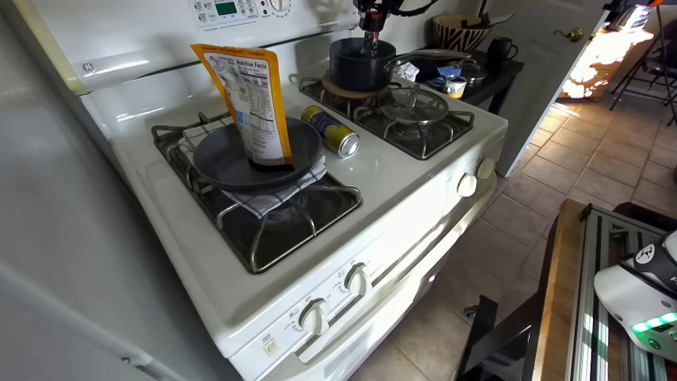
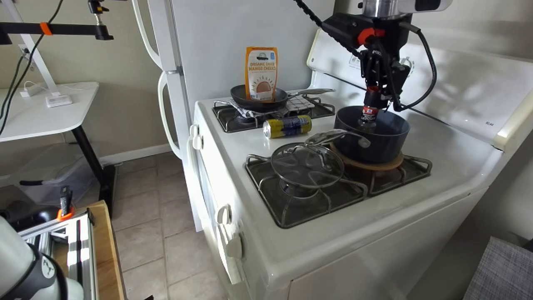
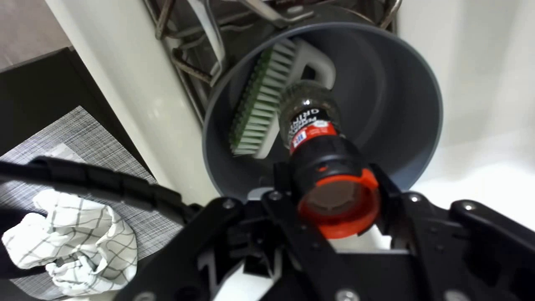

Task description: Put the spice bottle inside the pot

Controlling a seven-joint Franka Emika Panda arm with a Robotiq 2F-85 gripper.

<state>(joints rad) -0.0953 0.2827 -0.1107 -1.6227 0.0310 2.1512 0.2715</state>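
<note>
The spice bottle (image 3: 311, 119) has a clear lower part with dark contents, a red and black label and a black cap with an orange-red top. My gripper (image 3: 330, 177) is shut on its cap, one finger on each side. The gripper (image 2: 377, 93) points down over the pot, and the bottle (image 2: 369, 114) hangs a little tilted. The dark blue-black pot (image 2: 370, 146) stands on the back burner; it also shows in an exterior view (image 1: 359, 71). The bottle's lower end is within the pot's opening in all views. I cannot tell whether it touches anything inside.
A green-and-white brush (image 3: 267, 96) lies in the pot. A glass lid (image 2: 307, 165) lies on the front burner. A yellow can (image 2: 287, 126) lies mid-stove. An orange packet (image 2: 261, 75) stands in a frying pan (image 1: 211, 159). The pot's handle (image 2: 329, 136) sticks out.
</note>
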